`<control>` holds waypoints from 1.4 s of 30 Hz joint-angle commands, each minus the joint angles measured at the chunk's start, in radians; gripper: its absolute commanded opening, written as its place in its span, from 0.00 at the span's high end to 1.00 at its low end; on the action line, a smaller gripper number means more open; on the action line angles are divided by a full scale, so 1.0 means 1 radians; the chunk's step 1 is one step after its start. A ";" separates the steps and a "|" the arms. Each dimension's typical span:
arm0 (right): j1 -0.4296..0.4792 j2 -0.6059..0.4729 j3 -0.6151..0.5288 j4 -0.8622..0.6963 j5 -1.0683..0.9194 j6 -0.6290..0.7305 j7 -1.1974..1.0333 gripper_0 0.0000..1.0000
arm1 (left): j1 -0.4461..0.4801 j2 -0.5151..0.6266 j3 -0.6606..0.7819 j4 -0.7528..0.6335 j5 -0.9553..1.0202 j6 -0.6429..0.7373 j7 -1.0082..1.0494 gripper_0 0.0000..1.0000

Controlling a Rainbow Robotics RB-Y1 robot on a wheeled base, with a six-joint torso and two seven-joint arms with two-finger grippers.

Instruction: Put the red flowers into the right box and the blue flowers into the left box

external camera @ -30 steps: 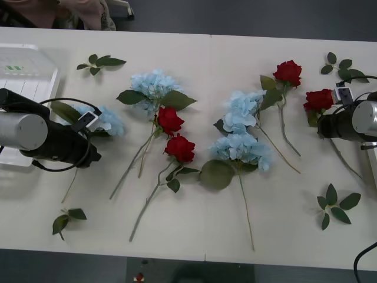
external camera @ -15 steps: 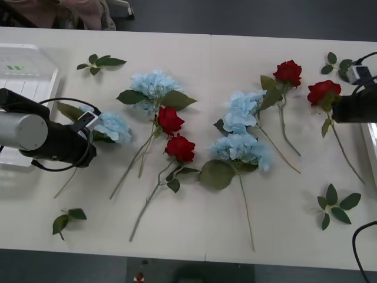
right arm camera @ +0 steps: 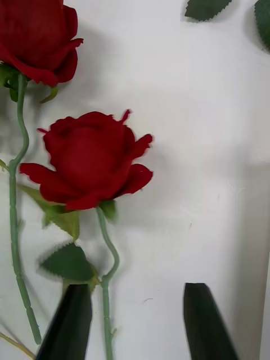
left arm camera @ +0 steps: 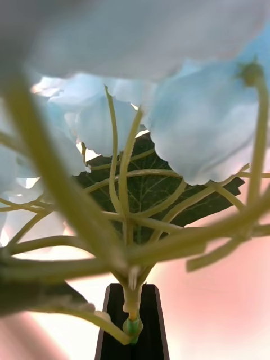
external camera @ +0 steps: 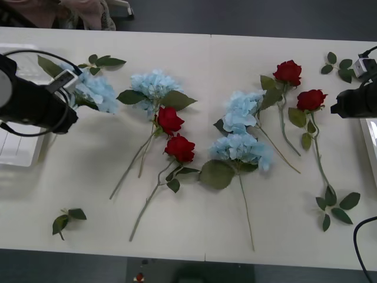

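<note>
While the left arm is reaching across the bench [external camera: 194, 236] in the front view, its left claw [external camera: 69, 79] is holding a blue flower [external camera: 94, 89] beside the left box [external camera: 17, 153]. Three more blue flowers [external camera: 154, 84] are lying mid-bench among two red roses [external camera: 169, 119], with two further red roses [external camera: 288, 72] to the right. The right claw [external camera: 336, 109] is hovering near the right box [external camera: 371, 141], just beside one rose [external camera: 310, 99] lying on the bench.

From the right wrist, the right claw [right arm camera: 138, 320] is standing apart, its black fingers [right arm camera: 70, 326] straddling the thin stem of that rose [right arm camera: 90, 160] without pressing it.

From the left wrist, the left claw [left arm camera: 133, 323] is clamped together on the blue flower's stem, with its pale petals [left arm camera: 185, 129] and a green leaf [left arm camera: 152, 191] spreading above.
</note>
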 commanded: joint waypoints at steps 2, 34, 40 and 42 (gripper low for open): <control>-0.024 -0.042 -0.001 0.002 -0.001 -0.022 -0.037 0.00 | -0.029 0.106 0.176 -0.056 0.000 0.139 -0.028 1.00; -0.024 -0.010 0.258 0.280 0.049 -0.459 -0.064 0.00 | -0.027 0.177 0.240 0.414 -0.389 -0.180 -0.059 0.60; -0.024 -0.004 0.259 0.286 0.056 -0.461 -0.069 0.44 | -0.025 0.177 0.234 0.414 -0.382 -0.184 -0.055 0.34; -0.024 -0.002 0.261 0.292 0.058 -0.462 -0.070 0.74 | -0.025 0.174 0.235 0.414 -0.375 -0.186 -0.055 0.32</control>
